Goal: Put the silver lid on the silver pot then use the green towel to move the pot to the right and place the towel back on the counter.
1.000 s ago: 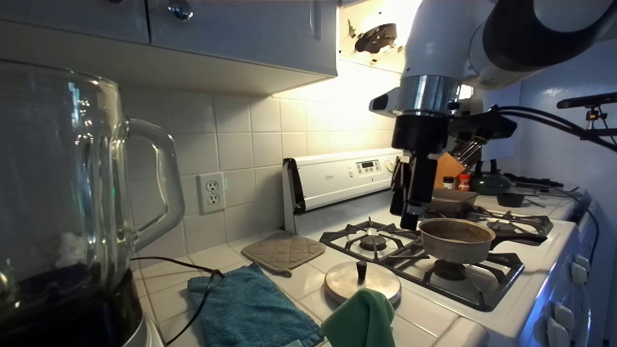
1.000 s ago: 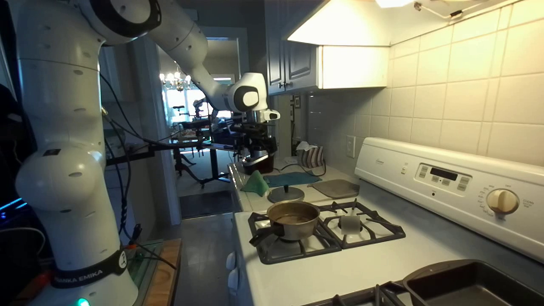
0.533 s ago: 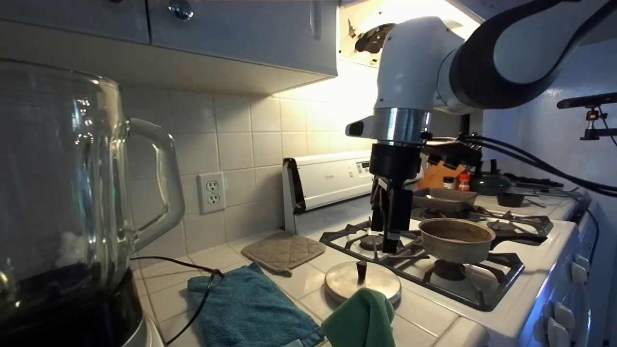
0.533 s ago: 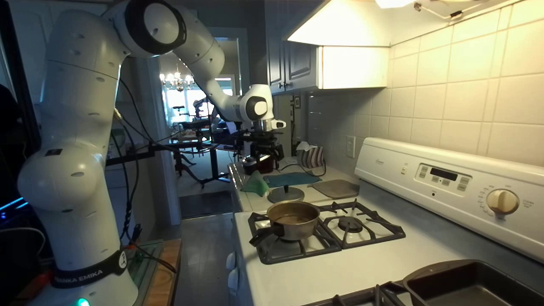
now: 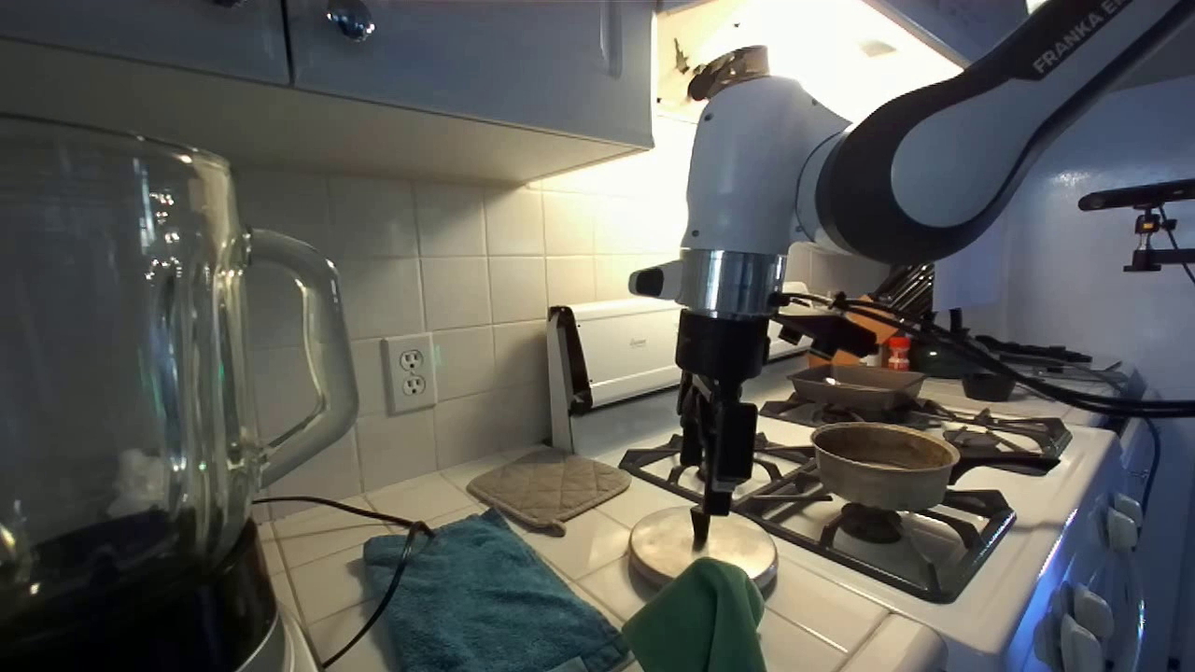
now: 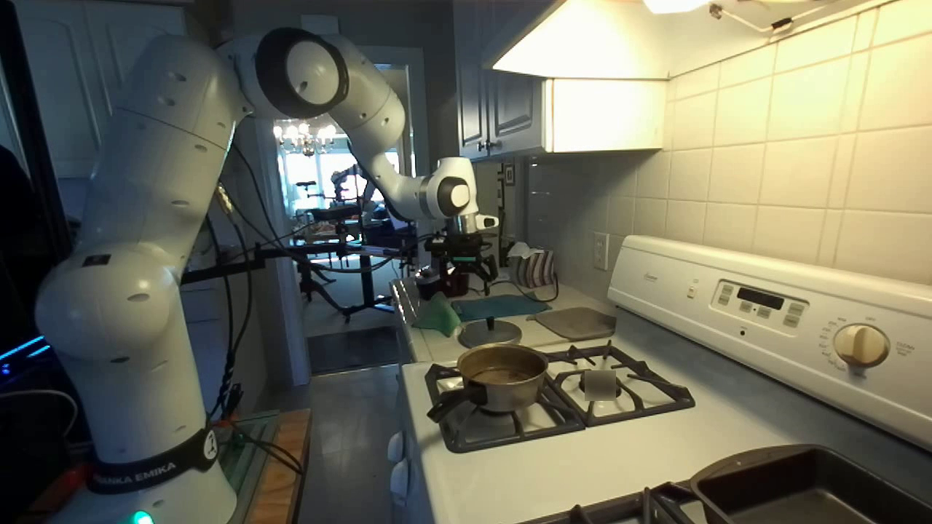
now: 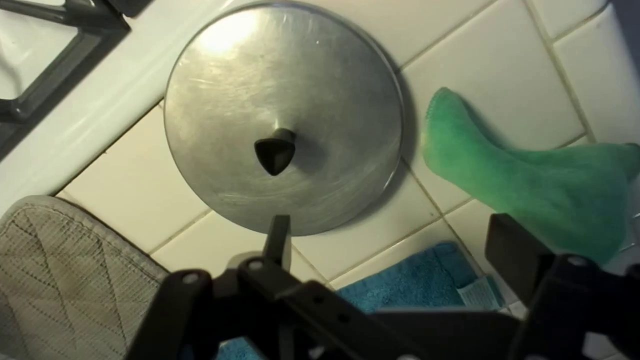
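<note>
The silver lid (image 5: 667, 551) lies flat on the tiled counter, black knob up; it also shows in an exterior view (image 6: 486, 335) and in the wrist view (image 7: 300, 80). The silver pot (image 5: 882, 481) stands uncovered on a stove burner, its black handle sticking out, also in an exterior view (image 6: 515, 386); it is outside the wrist view. The green towel (image 5: 705, 621) stands bunched beside the lid, also in the wrist view (image 7: 555, 190). My gripper (image 7: 390, 222) is open and empty, its fingers wide apart. In an exterior view the gripper (image 5: 716, 495) hangs above the lid.
A blue towel (image 5: 495, 597) and a grey pot holder (image 5: 551, 485) lie on the counter near the lid. A glass blender jug (image 5: 121, 373) stands at the counter's near end. Black burner grates (image 6: 633, 389) surround the pot. A dark baking pan (image 6: 808, 495) sits farther along the stove.
My gripper has come down and moved from near the pot toward the lid. The lid, pot and green towel have not moved.
</note>
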